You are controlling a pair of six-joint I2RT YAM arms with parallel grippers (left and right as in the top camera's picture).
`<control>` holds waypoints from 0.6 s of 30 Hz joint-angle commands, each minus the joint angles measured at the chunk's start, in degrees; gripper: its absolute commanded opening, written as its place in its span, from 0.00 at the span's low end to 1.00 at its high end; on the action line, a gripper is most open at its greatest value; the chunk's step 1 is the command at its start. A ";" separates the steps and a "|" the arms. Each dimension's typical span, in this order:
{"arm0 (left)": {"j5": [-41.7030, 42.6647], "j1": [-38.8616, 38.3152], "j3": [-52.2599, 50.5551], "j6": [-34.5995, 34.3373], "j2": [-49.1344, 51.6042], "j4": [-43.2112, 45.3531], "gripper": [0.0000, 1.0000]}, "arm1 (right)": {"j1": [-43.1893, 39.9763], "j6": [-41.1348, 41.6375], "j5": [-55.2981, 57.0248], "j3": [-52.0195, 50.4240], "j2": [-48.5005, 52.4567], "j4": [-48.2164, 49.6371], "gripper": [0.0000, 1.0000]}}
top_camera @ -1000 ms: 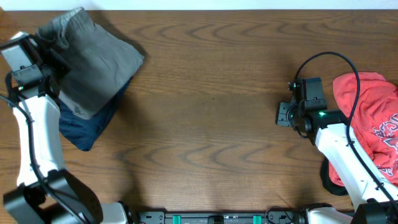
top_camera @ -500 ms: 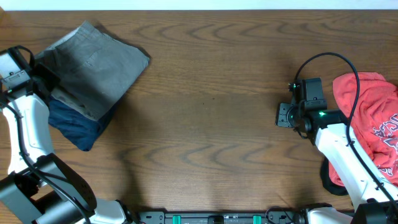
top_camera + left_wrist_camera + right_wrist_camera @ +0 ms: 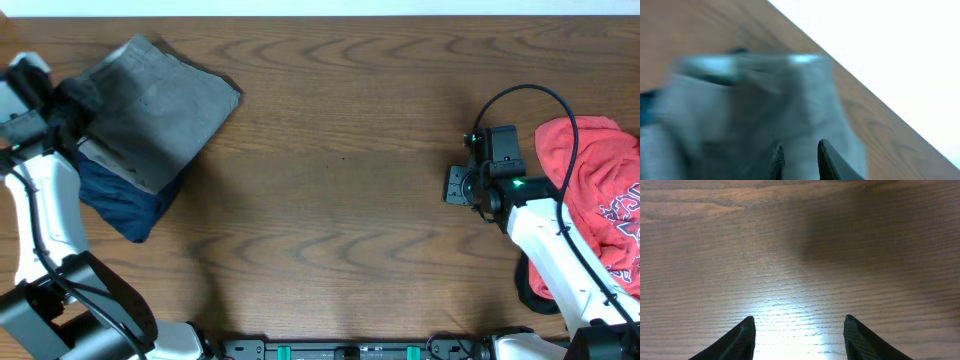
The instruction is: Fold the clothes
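The left claw point(image 3: 799, 154) is sitting over the grey shorts point(image 3: 160, 100) — grip too blurred to tell; the right claw point(image 3: 799, 330) is hovering spread above the table point(image 3: 340, 200).

Clothes: 3 pcs – 1 grey shorts point(image 3: 165, 100), 1 navy garment point(image 3: 125, 205) (prob. 1 item; mostly covered, hard to tell), 1 red T-shirt point(image 3: 595, 185). Robot arms: 2, left arm point(image 3: 52, 205) and right arm point(image 3: 555, 240). Table point(image 3: 330, 210): 1.

The shorts point(image 3: 160, 105) lie at the far left of the desk point(image 3: 340, 210), on top of a second garment point(image 3: 125, 205) that sticks out toward the front. A T-shirt point(image 3: 595, 190) lies at the right edge, the right gripper point(image 3: 452, 185) just left of it.
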 commanded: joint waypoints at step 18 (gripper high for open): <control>-9.70 3.89 -0.42 1.66 15.13 5.68 0.29 | -0.46 -0.48 0.42 0.70 -0.44 -2.16 0.55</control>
